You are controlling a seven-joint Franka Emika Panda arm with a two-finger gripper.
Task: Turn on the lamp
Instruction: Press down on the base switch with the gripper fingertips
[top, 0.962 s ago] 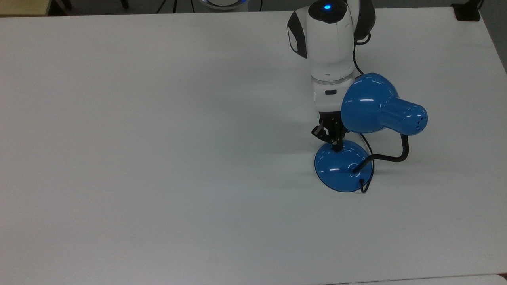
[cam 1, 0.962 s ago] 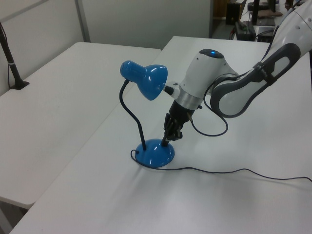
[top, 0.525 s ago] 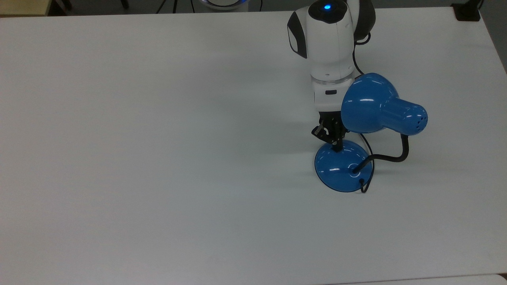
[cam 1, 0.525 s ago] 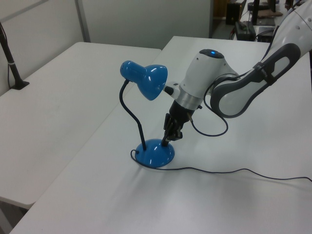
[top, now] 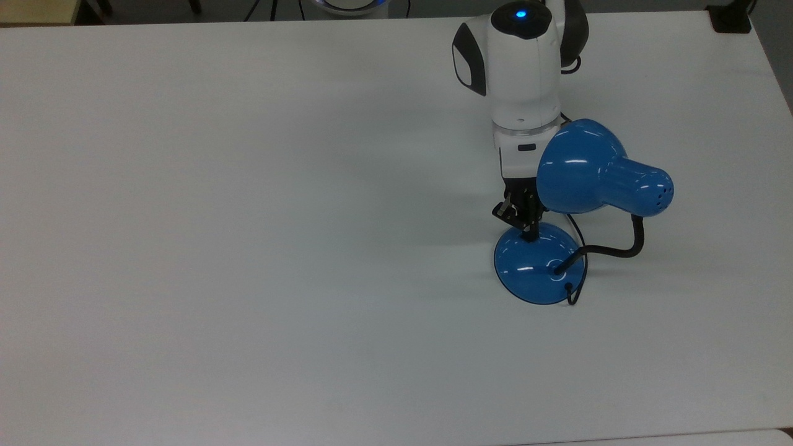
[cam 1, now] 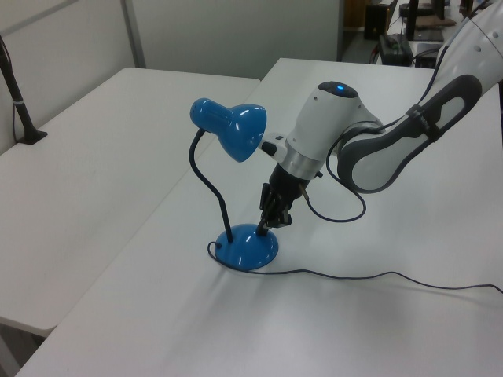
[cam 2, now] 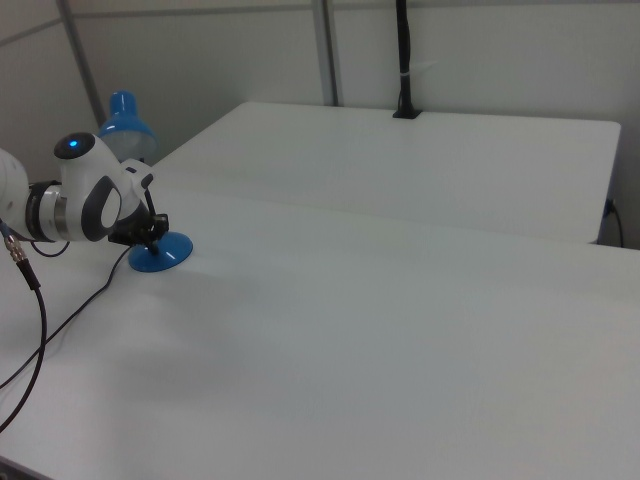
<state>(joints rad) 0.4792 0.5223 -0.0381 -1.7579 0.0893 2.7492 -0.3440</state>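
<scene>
Glossy blue desk lamp (top: 581, 179) with bell-shaped shade, black gooseneck and round domed base, standing on white table (top: 248, 248), toward the top view's right. Shade tilted, bulb not seen lit. Thin black cord (cam 1: 369, 276) trailing from base across table in the left view. Black two-finger gripper (top: 528, 234) of white robot arm (cam 1: 369, 145) pressing tip down on upper edge of base, fingers seeming closed together, gripping nothing. Second white table (cam 2: 420, 160) behind, in the right view.
</scene>
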